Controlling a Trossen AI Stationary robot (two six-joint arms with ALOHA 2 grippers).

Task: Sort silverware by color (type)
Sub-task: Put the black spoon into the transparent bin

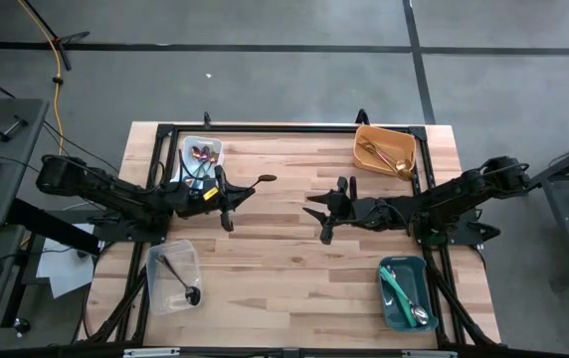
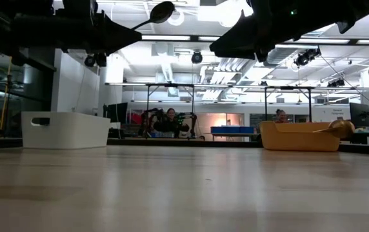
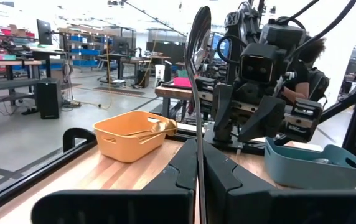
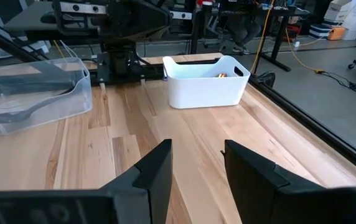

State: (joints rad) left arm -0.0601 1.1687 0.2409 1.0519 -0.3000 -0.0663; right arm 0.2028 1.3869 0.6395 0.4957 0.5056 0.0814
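Left gripper (image 1: 227, 204): I have it above the table's middle, left of centre, near the white bin. Fingers pinched together on a black spoon (image 1: 255, 182). In the left wrist view the handle runs up between the two pads and the bowl (image 3: 198, 31) stands above them.

Black spoon, position: off the table, held in the air. In the low view its bowl (image 2: 160, 11) sticks up and out from the dark arm.

Right gripper (image 1: 326, 214): over the table's middle, right of centre, facing the left one, a gap between them. Fingers (image 4: 155, 167) spread apart, bare wood between them; I see nothing in its grasp.

White bin (image 1: 203, 157): back left of the table. Iridescent rainbow utensils (image 1: 202, 155) lie inside; count unclear from above.

Orange bin (image 1: 385, 149): back right. Gold spoons (image 1: 386, 158) in it; one rests with its bowl over the rim (image 2: 339, 127).

Clear bin (image 1: 173, 275): front left. One black spoon in it (image 1: 180, 280), possibly more, I cannot tell through the plastic.

Teal bin (image 1: 406, 292): front right. Silver pieces with teal-green handles (image 1: 397, 289) inside.

Table (image 1: 284, 268): pale wooden planks inside a black frame.

Room beyond: two people (image 2: 169, 119) seated far back in the low view.
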